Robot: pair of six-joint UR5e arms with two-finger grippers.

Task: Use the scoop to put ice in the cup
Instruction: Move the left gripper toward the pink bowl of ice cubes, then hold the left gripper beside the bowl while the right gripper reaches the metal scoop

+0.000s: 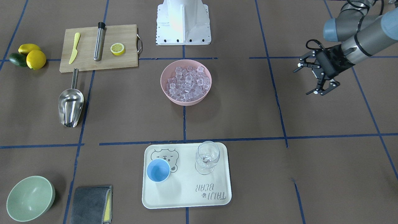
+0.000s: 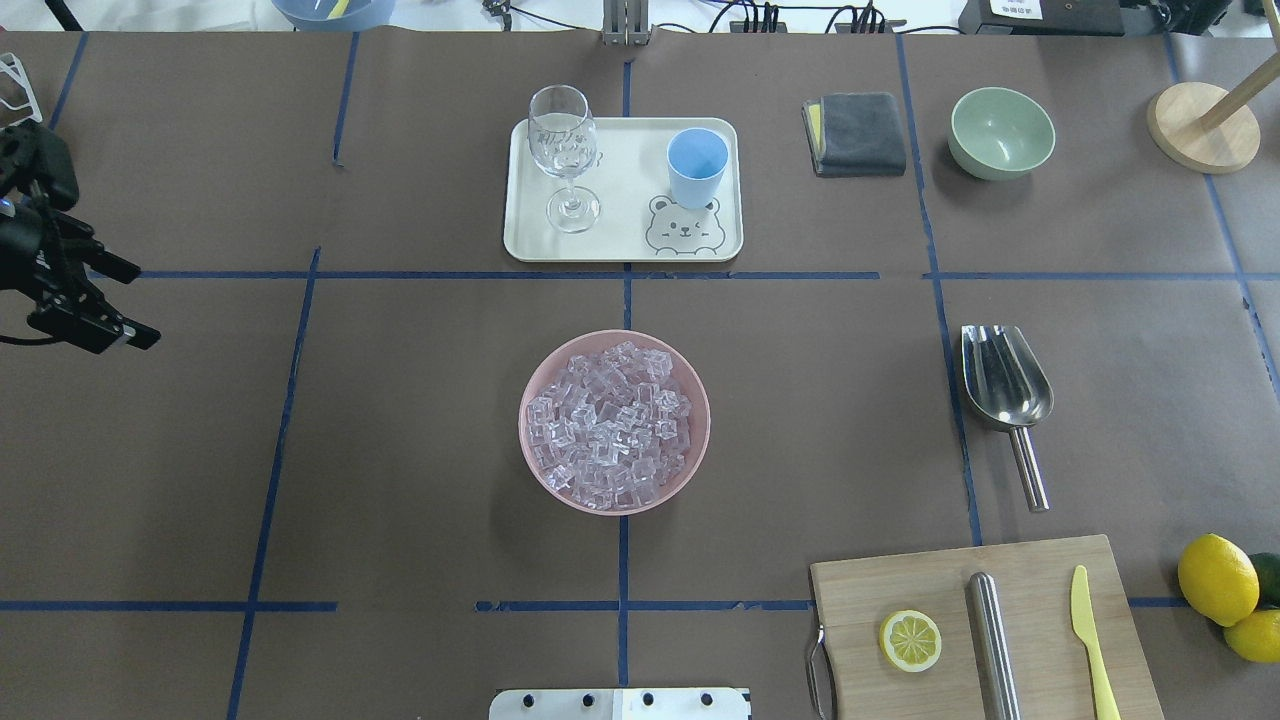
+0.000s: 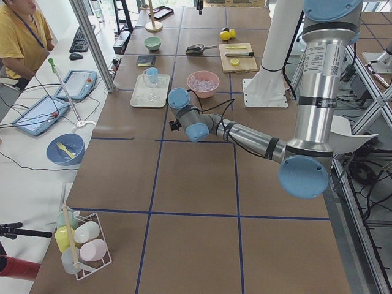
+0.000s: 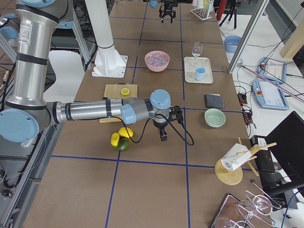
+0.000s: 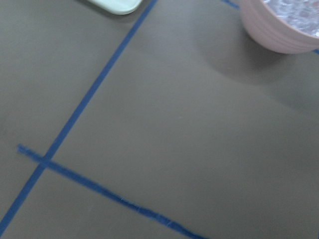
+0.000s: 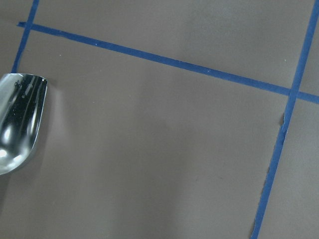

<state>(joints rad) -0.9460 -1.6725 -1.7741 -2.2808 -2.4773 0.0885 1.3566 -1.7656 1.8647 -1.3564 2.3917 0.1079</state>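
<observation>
The steel scoop (image 1: pixel 71 105) lies flat on the table by itself, its handle toward the cutting board; it also shows in the overhead view (image 2: pixel 1003 385) and at the left edge of the right wrist view (image 6: pixel 17 124). The ice (image 1: pixel 186 82) fills a pink bowl (image 2: pixel 535 470) at the table's middle. The light-blue cup (image 1: pixel 158 169) stands upright and empty on a cream tray (image 1: pixel 186 199). My left gripper (image 1: pixel 311 79) is open and empty, hovering far off to the side. My right gripper (image 4: pixel 163 133) shows only in the exterior right view, near the scoop's side; it is open.
A clear wine glass (image 1: pixel 207 157) stands on the tray beside the cup. A wooden board (image 1: pixel 124 60) holds a lemon half, a yellow knife and a steel cylinder. Lemons (image 1: pixel 35 59), a green bowl (image 1: pixel 29 199) and a grey cloth (image 1: pixel 90 203) lie around the edges.
</observation>
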